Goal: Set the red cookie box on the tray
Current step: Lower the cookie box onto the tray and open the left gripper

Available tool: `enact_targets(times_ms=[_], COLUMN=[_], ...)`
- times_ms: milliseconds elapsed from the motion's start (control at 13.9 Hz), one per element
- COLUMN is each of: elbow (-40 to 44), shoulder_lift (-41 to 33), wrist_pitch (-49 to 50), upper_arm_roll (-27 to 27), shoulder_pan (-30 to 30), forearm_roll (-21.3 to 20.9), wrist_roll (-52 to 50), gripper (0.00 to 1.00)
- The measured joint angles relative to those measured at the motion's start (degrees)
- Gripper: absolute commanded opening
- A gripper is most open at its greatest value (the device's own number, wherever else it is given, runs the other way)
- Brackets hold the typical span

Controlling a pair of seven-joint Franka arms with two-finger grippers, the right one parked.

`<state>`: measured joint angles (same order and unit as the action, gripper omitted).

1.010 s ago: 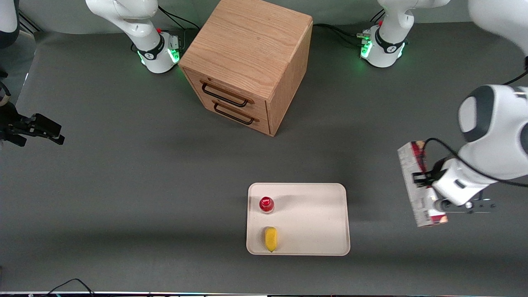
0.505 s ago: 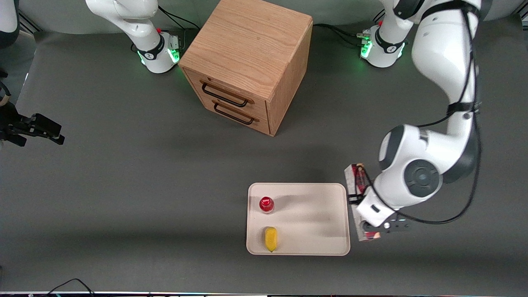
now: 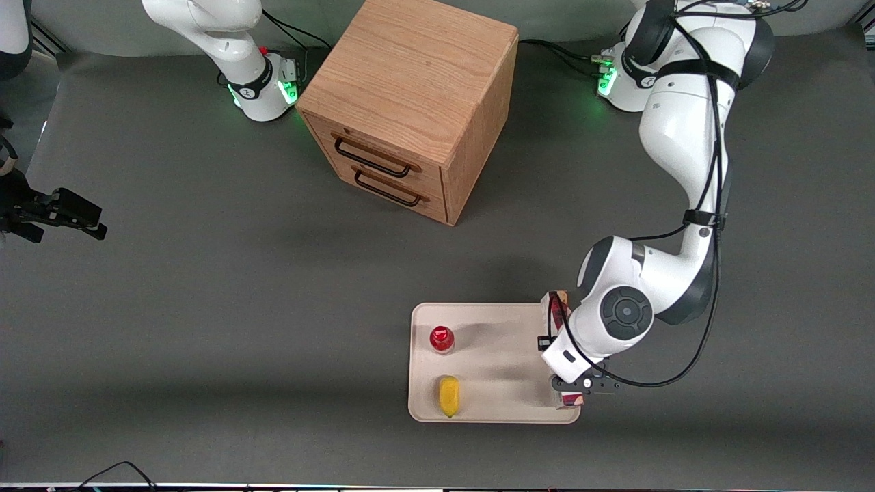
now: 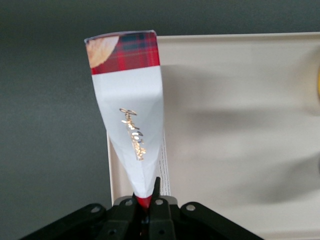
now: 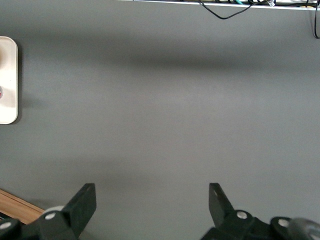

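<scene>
The red cookie box (image 4: 129,110) is a long thin carton with a red tartan end and a white patch. My left gripper (image 4: 147,200) is shut on it. In the front view the box (image 3: 555,309) is mostly hidden under the wrist, and the gripper (image 3: 555,345) holds it over the beige tray's (image 3: 506,342) edge at the working arm's end. In the left wrist view the box hangs along that rim of the tray (image 4: 235,125), partly over the tray and partly over the grey mat. I cannot tell whether it touches the tray.
A small red-capped bottle (image 3: 441,339) and a yellow item (image 3: 448,395) stand on the tray toward the parked arm's end. A wooden drawer cabinet (image 3: 410,102) stands farther from the front camera than the tray. The tray's edge shows in the right wrist view (image 5: 7,80).
The left arm has carried the box from the working arm's end of the table toward the tray. The box is now over the tray's edge and lower.
</scene>
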<state>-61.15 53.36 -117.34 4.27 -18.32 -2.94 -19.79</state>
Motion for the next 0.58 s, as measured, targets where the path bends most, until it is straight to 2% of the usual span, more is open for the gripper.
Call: enact_targets(times_ms=[144, 216, 289, 361, 577], elbow=[0.71, 0.97, 1.05, 1.11, 1.72], shoulder_lift=[1.57, 2.21, 2.68, 2.94, 3.00], wrist_pitch=[-1.47, -2.18, -2.87, -3.12, -3.04], upper_arm_roll=[-0.05, -0.08, -0.12, -0.14, -0.25], shoulder_pan=[-0.15, -0.19, -0.23, -0.26, -0.46], forearm_roll=[-0.97, -1.16, -1.36, -1.54, -3.34], wrist_roll=[0.00, 0.00, 0.00, 0.00, -1.56], gripper=[0.00, 0.09, 0.48, 0.99, 1.00])
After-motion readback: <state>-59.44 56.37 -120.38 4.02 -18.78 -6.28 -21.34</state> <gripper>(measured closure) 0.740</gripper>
